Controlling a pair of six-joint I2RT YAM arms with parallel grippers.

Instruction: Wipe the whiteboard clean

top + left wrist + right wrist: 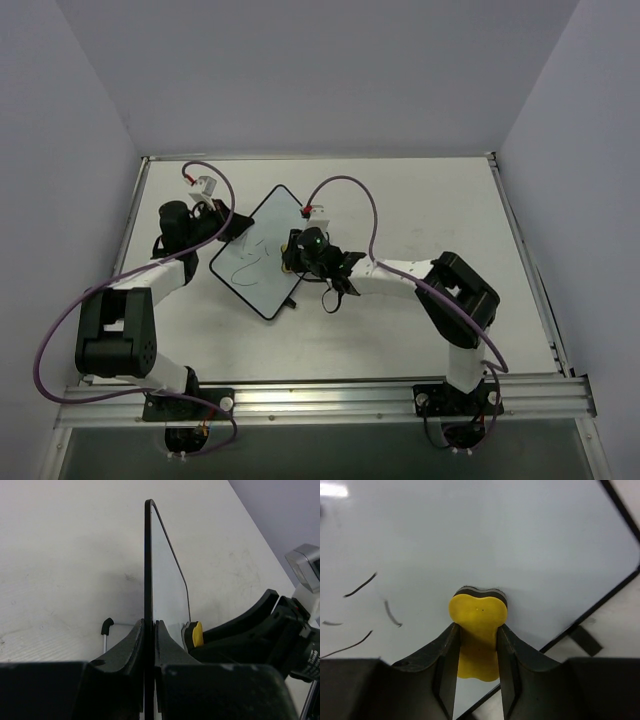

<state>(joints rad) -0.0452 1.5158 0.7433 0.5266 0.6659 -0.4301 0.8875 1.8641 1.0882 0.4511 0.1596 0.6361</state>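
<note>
The whiteboard [258, 255] lies tilted on the table, white with a thin black frame, with dark scribbles [250, 262] near its middle. My left gripper [232, 228] is shut on the board's upper left edge; the left wrist view shows the board edge-on [148, 555] between the fingers. My right gripper [298, 250] is shut on a small yellow eraser [477, 625] and presses its dark felt face against the board [470, 535]. Dark strokes [390, 612] lie left of the eraser. The eraser also shows in the left wrist view [197, 634].
A small black foot [585, 640] sticks out beyond the board's frame. A white connector block [205, 184] with a purple cable is mounted on the left arm's wrist. Grey walls enclose the table on three sides.
</note>
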